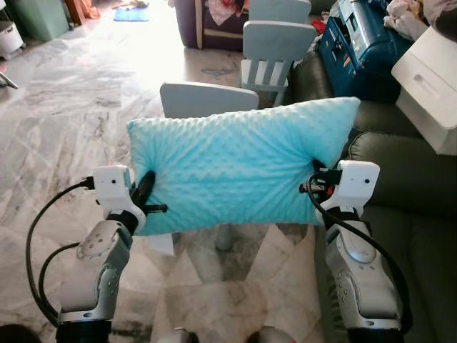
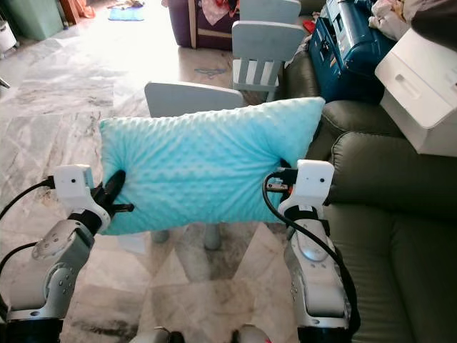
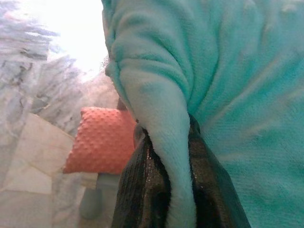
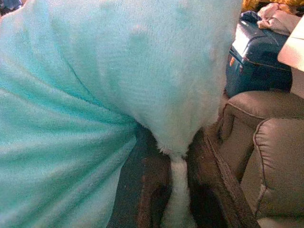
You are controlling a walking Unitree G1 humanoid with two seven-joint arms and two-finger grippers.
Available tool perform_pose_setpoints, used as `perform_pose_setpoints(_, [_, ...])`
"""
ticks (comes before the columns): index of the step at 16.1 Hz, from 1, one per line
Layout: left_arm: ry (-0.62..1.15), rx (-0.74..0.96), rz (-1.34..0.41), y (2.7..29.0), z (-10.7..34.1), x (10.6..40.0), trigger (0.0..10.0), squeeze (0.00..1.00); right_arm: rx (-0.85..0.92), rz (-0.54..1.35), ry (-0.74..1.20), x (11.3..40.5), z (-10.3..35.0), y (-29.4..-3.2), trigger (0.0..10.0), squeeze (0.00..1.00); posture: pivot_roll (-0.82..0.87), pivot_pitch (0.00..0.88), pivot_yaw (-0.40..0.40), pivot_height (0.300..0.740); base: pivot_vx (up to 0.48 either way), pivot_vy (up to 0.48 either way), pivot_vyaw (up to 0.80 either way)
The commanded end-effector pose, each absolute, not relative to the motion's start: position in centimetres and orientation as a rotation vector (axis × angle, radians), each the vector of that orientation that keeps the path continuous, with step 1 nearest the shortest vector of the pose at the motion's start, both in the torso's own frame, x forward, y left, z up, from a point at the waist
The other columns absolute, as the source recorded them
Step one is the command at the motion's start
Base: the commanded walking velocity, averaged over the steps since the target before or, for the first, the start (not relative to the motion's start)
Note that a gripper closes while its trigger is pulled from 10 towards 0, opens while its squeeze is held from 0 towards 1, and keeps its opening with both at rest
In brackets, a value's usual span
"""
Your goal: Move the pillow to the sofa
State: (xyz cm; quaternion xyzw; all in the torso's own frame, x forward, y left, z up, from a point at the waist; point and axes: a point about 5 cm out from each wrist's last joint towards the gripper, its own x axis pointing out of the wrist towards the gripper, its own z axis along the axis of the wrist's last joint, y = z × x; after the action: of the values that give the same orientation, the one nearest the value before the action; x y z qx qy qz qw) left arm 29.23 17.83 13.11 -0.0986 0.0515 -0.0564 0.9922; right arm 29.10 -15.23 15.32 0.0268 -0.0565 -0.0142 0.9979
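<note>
Both end effectors, left [image 1: 146,196] and right [image 1: 316,187], only pinch pillow [image 1: 239,168] edge folds, so swinging toward the sofa [image 1: 400,186] at 3 o'clock might slip one.

Marble floor, child's furniture, dark sofa at the right

Grey-veined marble floor [image 1: 64,121] glares white toward the upper middle; a small pale-grey chair [image 1: 207,98] sits centre frame with a matching slatted chair [image 1: 275,50] behind it, and a dark sofa [image 1: 407,171] (a white box [image 1: 428,86] and blue case [image 1: 357,43] upon it) at right.
</note>
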Motion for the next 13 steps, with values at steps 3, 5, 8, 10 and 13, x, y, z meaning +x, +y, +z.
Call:
perform_pose_setpoints(3, [0.109,-0.204,-0.137,17.12,13.26,29.24,10.0,0.0,0.04,-0.059,-0.111,29.06,15.35,-16.12,10.0,0.0,-0.02,0.15,-0.038,0.74,0.0,0.428,0.0])
perform_pose_setpoints(5, [0.108,-0.204,-0.139,16.99,13.23,29.22,10.0,0.0,0.038,-0.058,-0.112,29.13,15.4,-16.12,10.0,0.0,-0.02,0.15,-0.04,0.74,0.0,0.428,0.0])
perform_pose_setpoints(8, [0.105,-0.182,-0.146,16.81,13.26,29.17,10.0,0.0,0.035,-0.057,-0.111,29.19,15.42,-16.16,10.0,0.0,-0.03,0.151,-0.041,0.74,0.0,0.143,0.0])
perform_pose_setpoints(10, [0.108,-0.188,-0.151,16.7,13.23,29.18,10.0,0.0,0.034,-0.056,-0.11,29.2,15.44,-16.19,10.0,0.0,-0.03,0.152,-0.042,0.74,0.0,0.0,0.0])
perform_pose_setpoints(13, [0.104,-0.167,-0.163,16.57,13.29,29.22,10.0,0.0,0.029,-0.053,-0.108,29.25,15.44,-16.17,10.0,0.0,-0.03,0.153,-0.044,0.74,0.0,0.0,0.0])
